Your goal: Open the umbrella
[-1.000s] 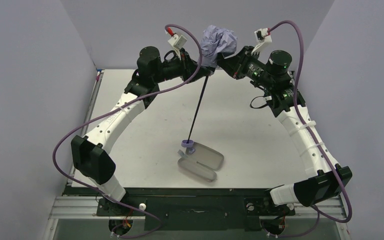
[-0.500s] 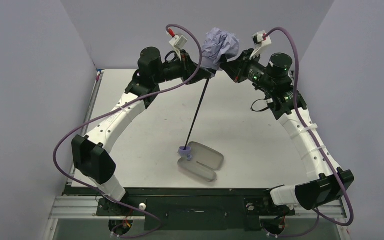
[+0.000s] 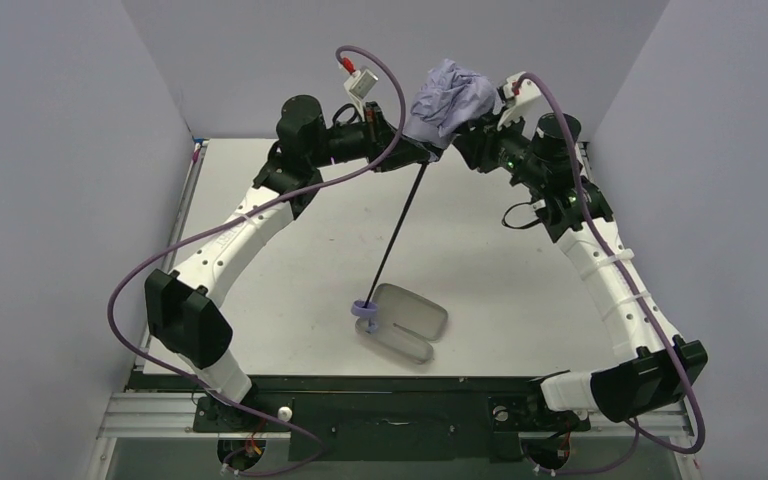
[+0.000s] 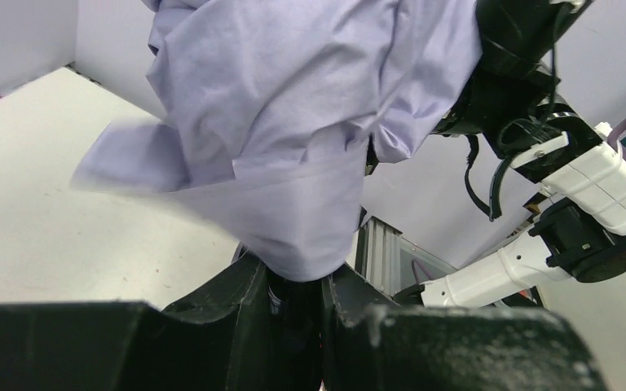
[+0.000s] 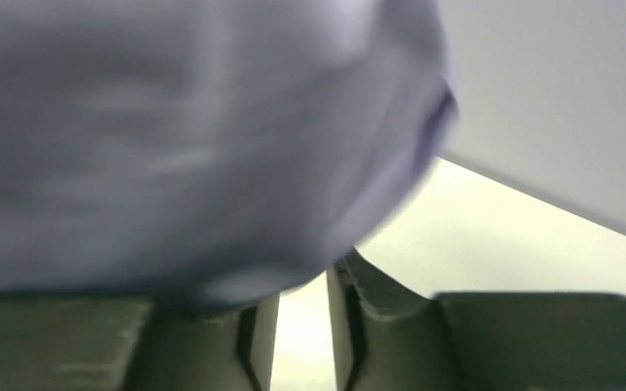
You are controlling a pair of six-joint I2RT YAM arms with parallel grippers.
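Note:
The umbrella's bunched lavender canopy (image 3: 450,98) hangs high over the back of the table. Its thin black shaft (image 3: 396,238) slants down to the small lavender handle (image 3: 365,310), which sits at the left edge of the case. My left gripper (image 3: 418,152) is shut on the umbrella just under the canopy; in the left wrist view the fabric (image 4: 293,122) bulges out from between the left gripper (image 4: 297,285) fingers. My right gripper (image 3: 463,133) is against the canopy's lower right. In its wrist view blurred fabric (image 5: 171,138) covers the right gripper (image 5: 301,273) tips, and a narrow lit gap shows between the fingers lower down.
An oval pinkish-grey clamshell case (image 3: 407,320) lies open on the white table (image 3: 260,280) near the front middle. Grey walls close in the back and both sides. Purple cables loop over both arms.
The canopy and both grippers have shifted slightly right. The shaft has tilted more, and the handle has swung left and nearer along the case's edge.

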